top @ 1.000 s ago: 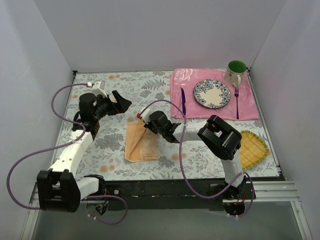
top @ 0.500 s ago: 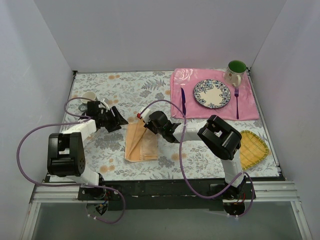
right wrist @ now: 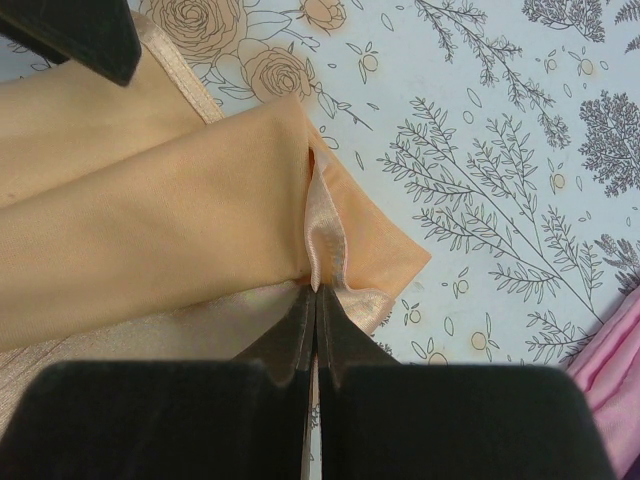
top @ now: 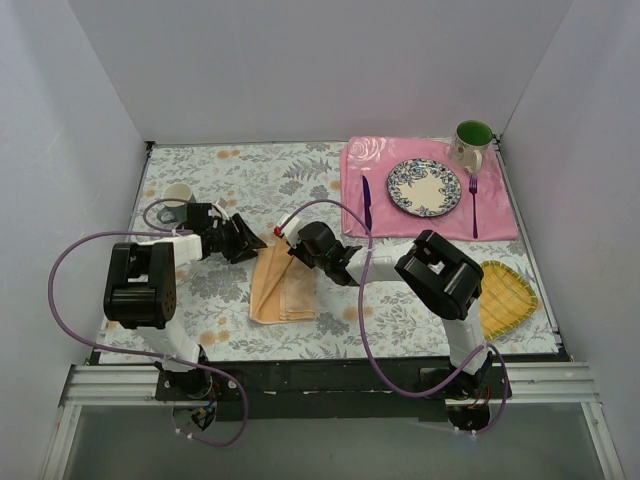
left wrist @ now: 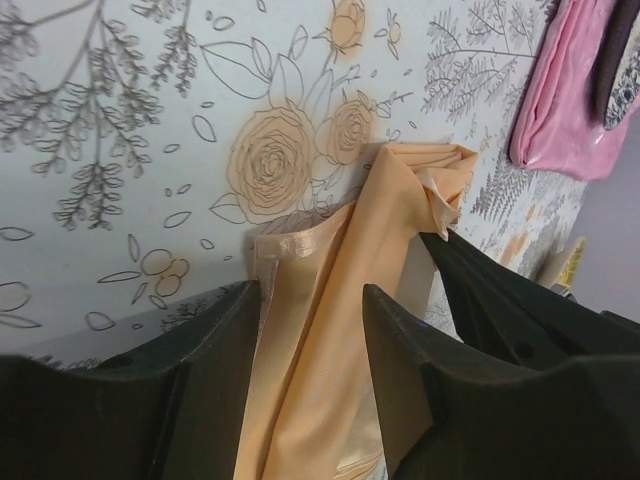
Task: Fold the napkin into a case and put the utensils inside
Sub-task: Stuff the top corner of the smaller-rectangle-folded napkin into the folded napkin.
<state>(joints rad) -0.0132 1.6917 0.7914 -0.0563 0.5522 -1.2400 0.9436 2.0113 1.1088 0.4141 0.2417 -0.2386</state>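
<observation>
The peach-orange napkin (top: 285, 290) lies folded into a long strip on the floral tablecloth. My right gripper (top: 289, 250) is shut on its far hem (right wrist: 322, 225) and holds a ridge of the cloth (right wrist: 150, 200) raised. My left gripper (top: 254, 241) is low at the strip's far left corner. Its jaws stand partly apart on either side of a fold of the napkin (left wrist: 340, 260), left gripper (left wrist: 312, 300). The dark purple knife (top: 367, 203) and the purple fork (top: 473, 205) lie on the pink placemat, one on each side of the plate.
The pink placemat (top: 500, 218) at the back right carries a patterned plate (top: 425, 187) and a green-lined mug (top: 472, 142). A yellow woven mat (top: 505, 298) lies at the right edge. A white cup (top: 178, 193) stands behind my left arm.
My left arm has dropped from a raised pose and moved right to the napkin's far corner, its jaws narrowing around the fold. The right gripper has stayed put, shut on the hem.
</observation>
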